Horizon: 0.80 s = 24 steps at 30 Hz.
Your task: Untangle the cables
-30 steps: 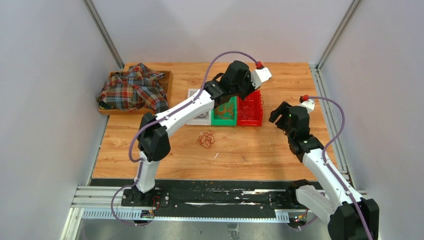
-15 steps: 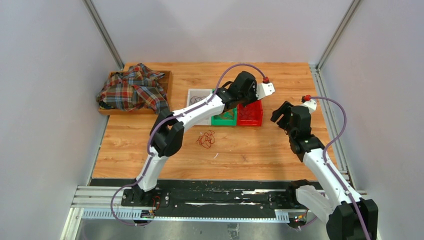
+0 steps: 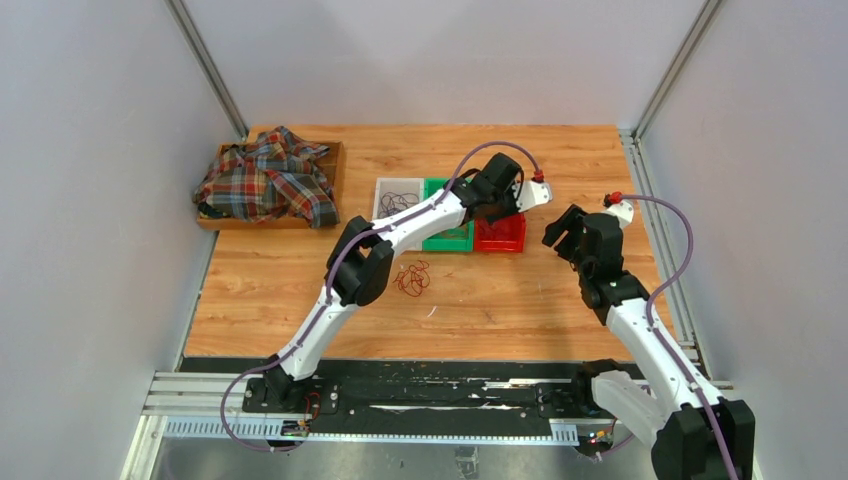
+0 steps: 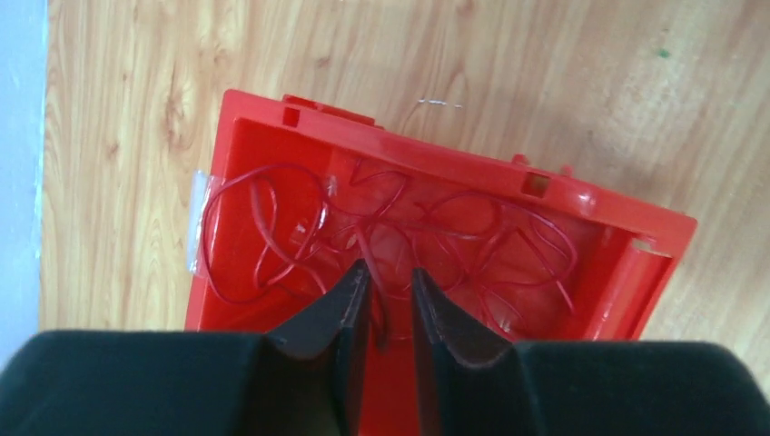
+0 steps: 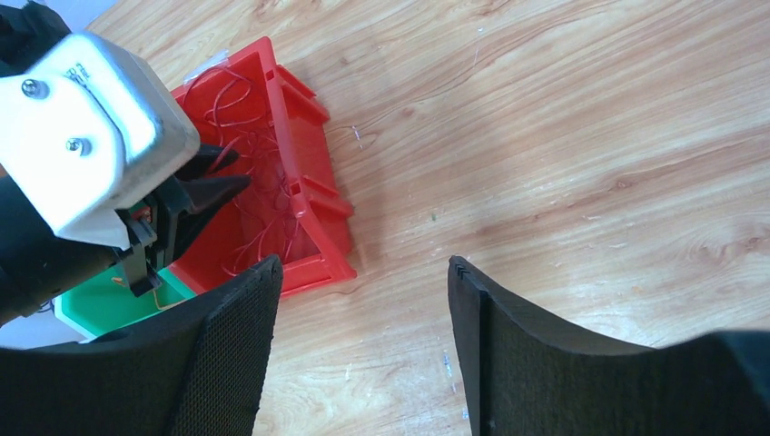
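A small clump of cables (image 3: 411, 279), red and orange-brown, lies on the table in front of the bins. My left gripper (image 3: 497, 212) is reaching down into the red bin (image 4: 436, 163). In the left wrist view the gripper (image 4: 389, 272) has its jaws a narrow gap apart, and a thin red wire (image 4: 375, 263) runs through the gap. More loose red wires (image 4: 272, 227) coil on the bin floor. My right gripper (image 5: 363, 263) is wide open and empty, hovering right of the red bin (image 5: 313, 195).
A green bin (image 3: 447, 238) and a white bin (image 3: 398, 200) holding dark wires stand left of the red bin. A plaid shirt (image 3: 265, 180) lies in a wooden tray at the back left. Grey walls enclose the table.
My left arm has lowered its gripper from above the bins down into the red bin. The right arm has barely moved.
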Motion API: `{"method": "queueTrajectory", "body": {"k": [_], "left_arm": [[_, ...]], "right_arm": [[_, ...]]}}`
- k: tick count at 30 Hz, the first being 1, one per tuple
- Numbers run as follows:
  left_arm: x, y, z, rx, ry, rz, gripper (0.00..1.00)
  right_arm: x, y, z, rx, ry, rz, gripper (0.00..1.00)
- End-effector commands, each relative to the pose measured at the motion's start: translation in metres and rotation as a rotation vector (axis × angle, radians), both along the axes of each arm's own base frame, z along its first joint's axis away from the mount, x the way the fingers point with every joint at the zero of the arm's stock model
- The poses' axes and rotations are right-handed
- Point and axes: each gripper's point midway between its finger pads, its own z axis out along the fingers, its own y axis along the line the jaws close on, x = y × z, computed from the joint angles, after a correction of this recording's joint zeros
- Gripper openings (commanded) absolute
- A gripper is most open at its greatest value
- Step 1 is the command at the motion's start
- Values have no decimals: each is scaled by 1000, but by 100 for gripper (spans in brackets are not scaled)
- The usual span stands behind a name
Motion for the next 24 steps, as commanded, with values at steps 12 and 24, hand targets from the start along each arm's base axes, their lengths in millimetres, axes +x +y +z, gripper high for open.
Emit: {"method": "queueTrajectory", "body": {"k": [12,24], "left_arm": [[-45,19,127,-107,71,-142,98],[-58,134,222,-202,101,26,98]], "right_arm": [[0,5,19,-7,-26,61,67],[-7,101,35,-81,-52,429,74]]}}
